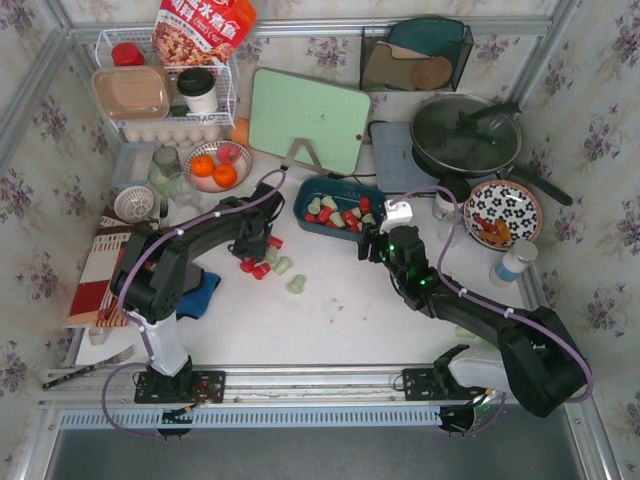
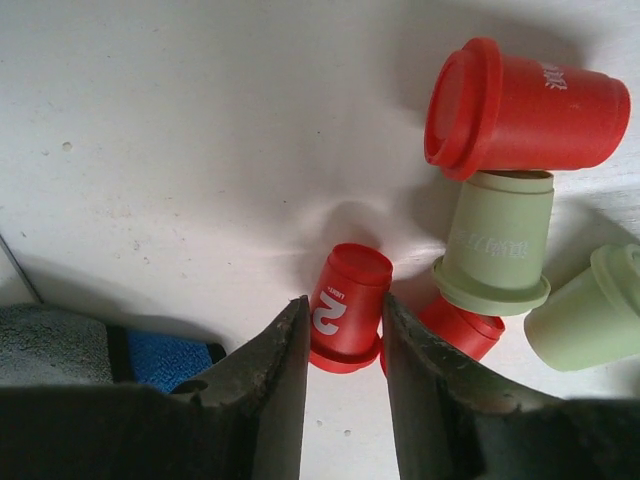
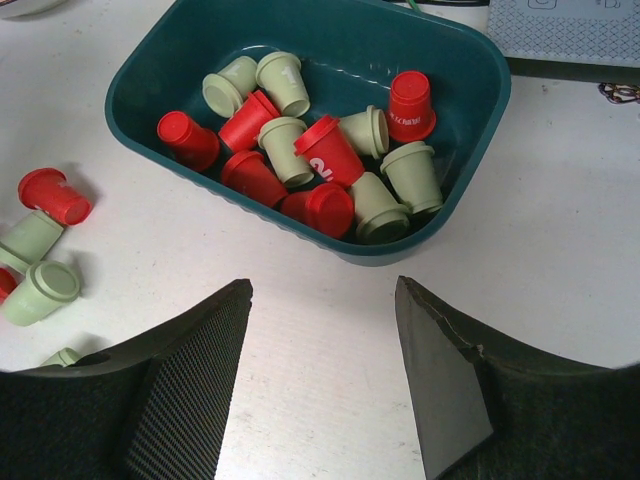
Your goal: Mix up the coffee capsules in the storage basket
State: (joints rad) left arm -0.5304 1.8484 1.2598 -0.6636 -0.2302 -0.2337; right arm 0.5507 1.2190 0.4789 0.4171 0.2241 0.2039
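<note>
On the white table (image 2: 180, 150), the left gripper (image 2: 345, 340) clasps a red capsule (image 2: 345, 305) marked "2", its finger half hiding a second red capsule (image 2: 458, 325); other lettering blurs. The right gripper (image 3: 320, 300) gapes before the storage basket (image 3: 470, 60) holding mixed coffee capsules (image 3: 325, 150).

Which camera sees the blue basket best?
The right wrist view: the storage basket looks big there, with red and green capsules clear inside. The top view shows it small; the left wrist view misses it.
</note>
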